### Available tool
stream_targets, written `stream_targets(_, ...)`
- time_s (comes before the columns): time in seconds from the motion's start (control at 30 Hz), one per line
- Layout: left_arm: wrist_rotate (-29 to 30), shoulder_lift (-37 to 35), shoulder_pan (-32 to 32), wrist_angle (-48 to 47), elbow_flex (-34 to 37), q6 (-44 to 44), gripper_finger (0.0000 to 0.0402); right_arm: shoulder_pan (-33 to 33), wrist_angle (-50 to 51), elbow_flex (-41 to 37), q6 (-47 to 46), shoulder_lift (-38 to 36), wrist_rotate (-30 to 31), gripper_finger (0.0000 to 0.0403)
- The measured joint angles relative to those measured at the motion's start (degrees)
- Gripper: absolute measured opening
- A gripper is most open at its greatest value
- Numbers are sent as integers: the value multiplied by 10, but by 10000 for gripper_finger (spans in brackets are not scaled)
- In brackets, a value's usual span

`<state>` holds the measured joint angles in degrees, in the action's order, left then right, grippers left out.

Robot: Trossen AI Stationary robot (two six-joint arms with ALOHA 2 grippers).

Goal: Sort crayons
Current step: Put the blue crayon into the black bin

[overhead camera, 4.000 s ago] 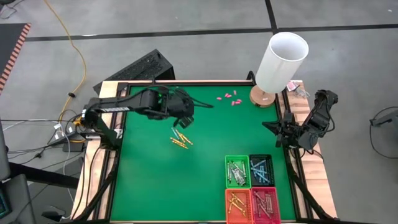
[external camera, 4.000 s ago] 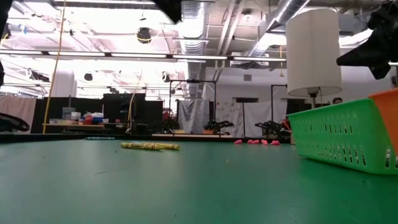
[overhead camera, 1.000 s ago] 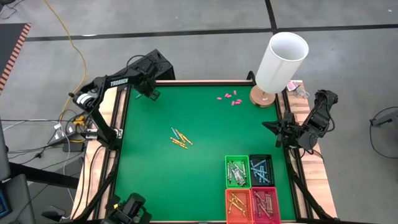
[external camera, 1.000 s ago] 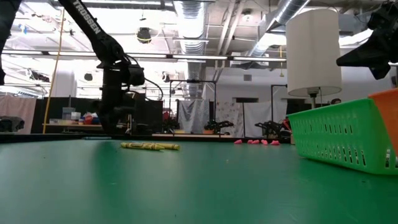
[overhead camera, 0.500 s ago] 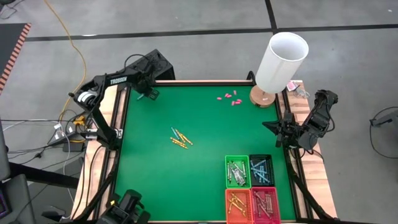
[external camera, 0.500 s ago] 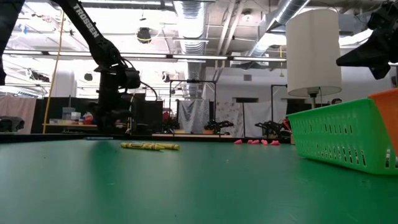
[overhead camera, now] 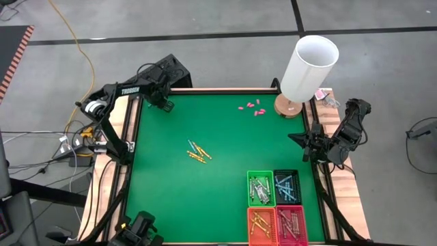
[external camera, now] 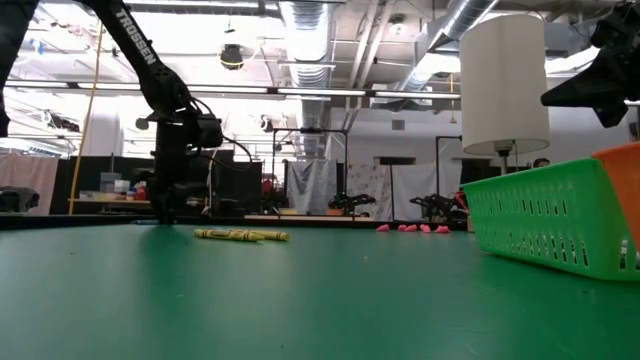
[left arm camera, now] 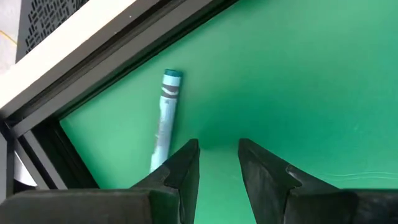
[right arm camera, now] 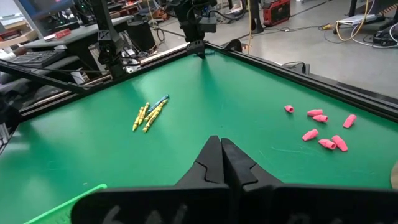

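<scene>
Left gripper, jaws part-spread and empty, is poised over the surface's far-left corner; lone blue crayon is seen just beside at ten o'clock, long axis roughly twelve-to-six.

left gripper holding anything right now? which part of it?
Nothing held. The left gripper is open and empty at the table's far-left corner, a light blue crayon lying beside its fingers. The right gripper is shut, empty.

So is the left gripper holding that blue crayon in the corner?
No. The left gripper is open and empty; the blue crayon lies flat beside it.
</scene>
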<state>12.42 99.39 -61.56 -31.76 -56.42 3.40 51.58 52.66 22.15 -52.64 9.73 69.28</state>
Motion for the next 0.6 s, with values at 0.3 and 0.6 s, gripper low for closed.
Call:
stream_targets(0.3,-4,0,10,-20,-15,-25,105,0,0,0,0,0,0,0)
stream_targets(0.6,30,0,-2,-13,-19,-8,105,0,0,0,1,0,0,0)
